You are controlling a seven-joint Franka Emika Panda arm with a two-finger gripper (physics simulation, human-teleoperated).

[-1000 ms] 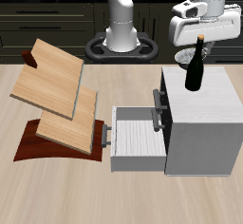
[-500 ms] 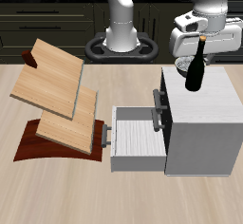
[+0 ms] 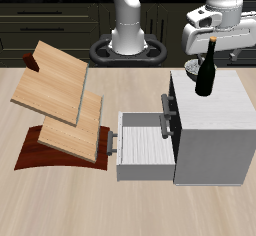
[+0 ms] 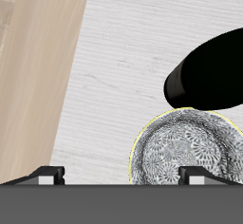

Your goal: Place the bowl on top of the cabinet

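The bowl, pale grey-white with a dark scribbly pattern inside, sits on the flat top of the white-grey cabinet, near its back edge. In the exterior view it shows only as a small pale shape beside the bottle. My gripper hovers just above it. In the wrist view the gripper has its fingertips wide apart with nothing between them, and the bowl lies below, off to one side. The gripper is open.
A dark wine bottle stands on the cabinet top right beside the bowl, its neck close to my gripper. A cabinet drawer is pulled out. Slanted wooden boards stand on a dark base beside it.
My gripper has shifted a little sideways above the back of the cabinet. The bowl has come down onto the cabinet top, and the bottle has hardly moved.
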